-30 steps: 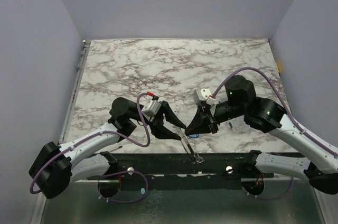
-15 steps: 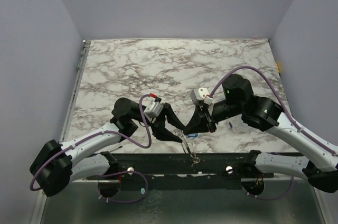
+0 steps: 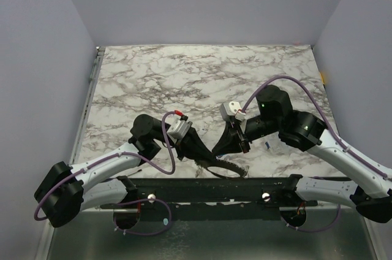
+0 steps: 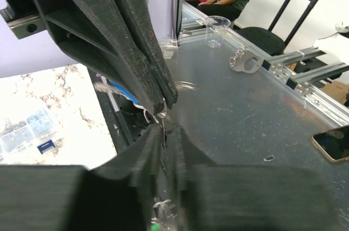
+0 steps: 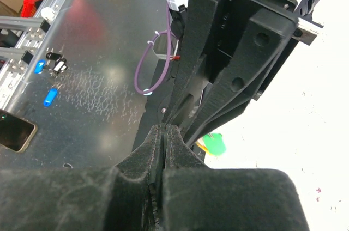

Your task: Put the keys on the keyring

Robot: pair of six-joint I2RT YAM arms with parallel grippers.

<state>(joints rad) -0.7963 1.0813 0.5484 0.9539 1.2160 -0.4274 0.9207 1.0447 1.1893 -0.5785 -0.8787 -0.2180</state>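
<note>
The left gripper (image 4: 166,135) is clenched: its 2 black, foam-textured fingers stand almost together, and a thin grey wire shows between the tips. This is the keyring (image 4: 162,126) seen edge-on and blurred. The right gripper (image 5: 162,130) meets it tip to tip, its own 2 ribbed fingers pressed flat against each other with only a hairline slit left. What lies in that slit, if anything, cannot be told.

Against the frame 0.5 s ago, the left gripper has closed. The pale strip and small loop that poked out toward the near rail no longer show. In their place a dark, curved, smeared streak (image 3: 225,168) runs right along that edge, and what it is cannot be told. The right gripper has barely shifted.

Just below the right gripper's fingers lies the green key (image 5: 216,144), a rounded plastic head with a bit of yellow beside it. The blue box label rests where it was, on the white, grey-veined marble counter (image 3: 184,76) just right of the right gripper. In the left wrist view a clear plastic box (image 4: 22,135) sits on the counter at the left.
</note>
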